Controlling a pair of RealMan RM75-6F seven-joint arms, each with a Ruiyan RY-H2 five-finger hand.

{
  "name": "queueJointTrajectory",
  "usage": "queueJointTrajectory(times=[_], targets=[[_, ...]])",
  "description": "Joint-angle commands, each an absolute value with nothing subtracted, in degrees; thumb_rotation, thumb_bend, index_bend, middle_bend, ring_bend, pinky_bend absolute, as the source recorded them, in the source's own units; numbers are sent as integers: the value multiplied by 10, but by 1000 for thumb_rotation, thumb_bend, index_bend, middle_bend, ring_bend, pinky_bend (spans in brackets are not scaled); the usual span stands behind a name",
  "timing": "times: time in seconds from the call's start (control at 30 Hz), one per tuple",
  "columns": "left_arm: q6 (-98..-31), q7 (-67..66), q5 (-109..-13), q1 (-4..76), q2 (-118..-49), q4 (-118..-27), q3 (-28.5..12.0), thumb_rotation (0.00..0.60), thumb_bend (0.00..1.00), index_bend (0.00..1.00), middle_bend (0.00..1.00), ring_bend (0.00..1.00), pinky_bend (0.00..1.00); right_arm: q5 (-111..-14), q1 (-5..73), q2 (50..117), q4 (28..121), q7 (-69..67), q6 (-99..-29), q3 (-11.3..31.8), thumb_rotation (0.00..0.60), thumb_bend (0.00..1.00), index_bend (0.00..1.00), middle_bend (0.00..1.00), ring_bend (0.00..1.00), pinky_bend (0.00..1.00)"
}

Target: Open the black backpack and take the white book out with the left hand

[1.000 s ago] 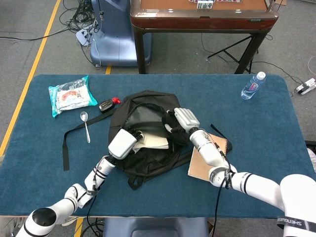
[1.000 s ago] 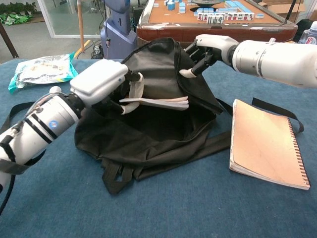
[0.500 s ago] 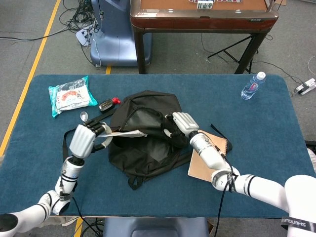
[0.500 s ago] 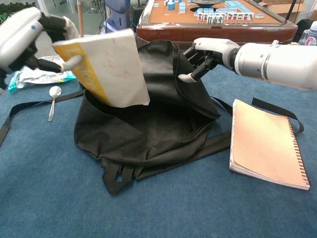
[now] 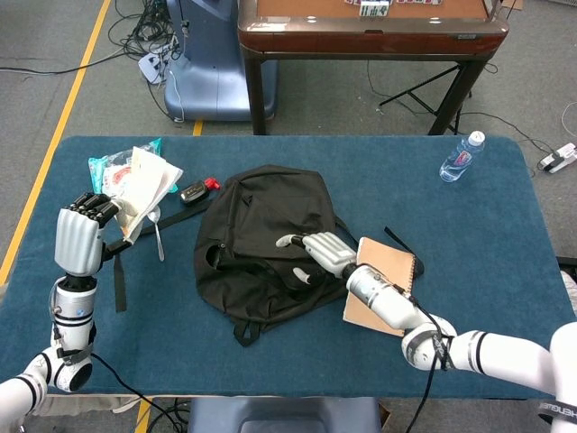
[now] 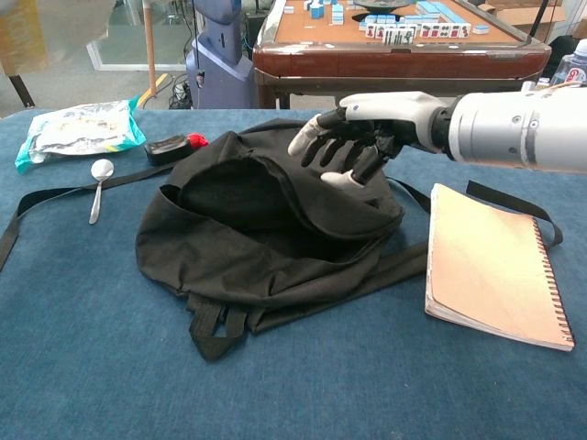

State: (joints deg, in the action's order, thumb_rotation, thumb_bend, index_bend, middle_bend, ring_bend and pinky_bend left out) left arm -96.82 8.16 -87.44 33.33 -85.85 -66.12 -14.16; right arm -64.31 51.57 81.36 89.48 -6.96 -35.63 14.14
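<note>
Left hand (image 5: 79, 236) raised at the far left of the tabletop (image 5: 469, 244), fingers closed round the white book (image 5: 144, 188), held clear of the bag above the spoon (image 5: 155, 225). Black backpack (image 5: 266, 239) lies mid-table, mouth open and slumped. Right hand (image 5: 320, 253) hovers over it, fingers spread, holding nothing. Notebook (image 5: 383, 284) just right. Book looks out; probably only setting it down remains.

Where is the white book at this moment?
In the head view, the white book is held up by the left hand at the table's left side, above the spoon, clear of the black backpack.
</note>
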Motion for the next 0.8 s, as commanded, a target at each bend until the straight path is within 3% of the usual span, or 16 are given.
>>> queueJointTrajectory(times=[0.03,0.57,0.8], targets=[[-959,66,-878,335,-854,-667,-141,600,442,752,708,587,546,-677,500,783,932,-80,-362,127,600,377,170,197,178,265],[-823,-23,-879,411,-962,-561,-119,600,442,752,708,589,546,-733,421,661,989,-125,-445,101,600,373,162,207,175,263],[-739,-38,-855,412,-992,-610,-87,600,442,697,688,577,546,-722,402,636,981,-134,-461,99,600,373,162,214,175,263]])
